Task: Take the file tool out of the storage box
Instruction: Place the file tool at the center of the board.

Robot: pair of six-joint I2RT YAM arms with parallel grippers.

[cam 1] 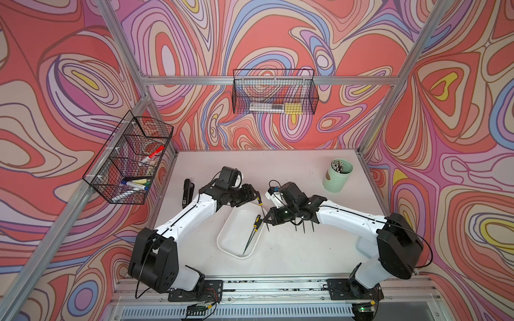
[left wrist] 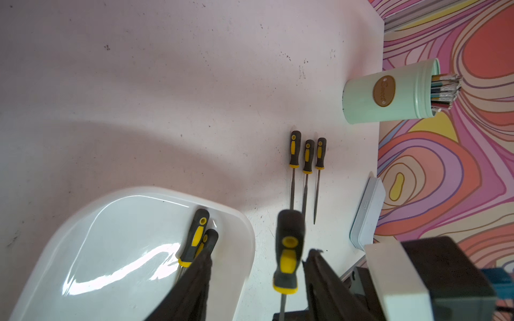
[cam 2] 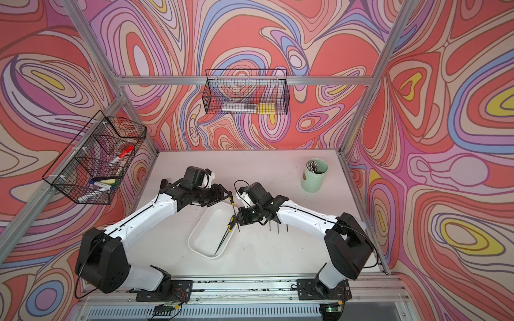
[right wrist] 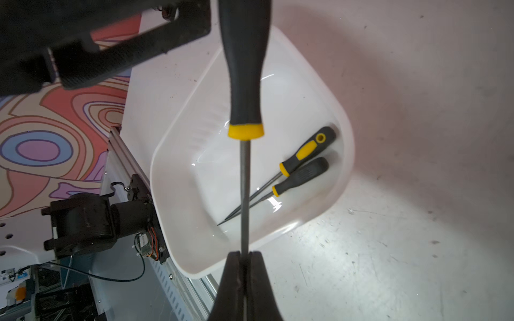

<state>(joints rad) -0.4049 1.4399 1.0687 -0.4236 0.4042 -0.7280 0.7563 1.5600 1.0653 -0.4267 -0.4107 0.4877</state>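
Observation:
A file tool (right wrist: 244, 83) with a black and yellow handle hangs over the far end of the white storage box (cam 1: 225, 244). My right gripper (right wrist: 242, 253) is shut on its thin metal shaft, seen in a top view (cam 1: 266, 219). My left gripper (left wrist: 261, 255) stands open around the handle (left wrist: 288, 250), its fingers (left wrist: 194, 278) apart from it. Two more files (right wrist: 303, 155) lie side by side inside the box.
Three files (left wrist: 307, 155) lie in a row on the table beside the box, partly under my right arm. A mint-green cup (cam 1: 337, 176) stands at the back right. A white lid (left wrist: 367, 211) lies at the right edge. A black stapler (cam 1: 187, 193) lies at the left. Wire baskets (cam 1: 130, 158) hang on the walls.

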